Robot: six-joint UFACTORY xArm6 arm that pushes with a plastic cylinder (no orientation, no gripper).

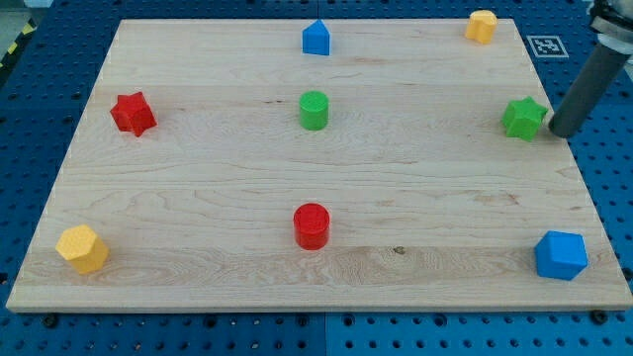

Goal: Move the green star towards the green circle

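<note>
The green star (523,118) lies near the wooden board's right edge, in the upper half of the view. The green circle (314,110) stands near the board's upper middle, far to the star's left. My tip (560,133) is just right of the star, close to it or touching it, at the board's right edge. The dark rod slants up to the view's top right corner.
A blue house-shaped block (316,39) sits at the top middle, a yellow block (482,26) at top right, a red star (133,114) at left, a red circle (312,225) at lower middle, a yellow hexagon (82,248) at bottom left, a blue block (561,255) at bottom right.
</note>
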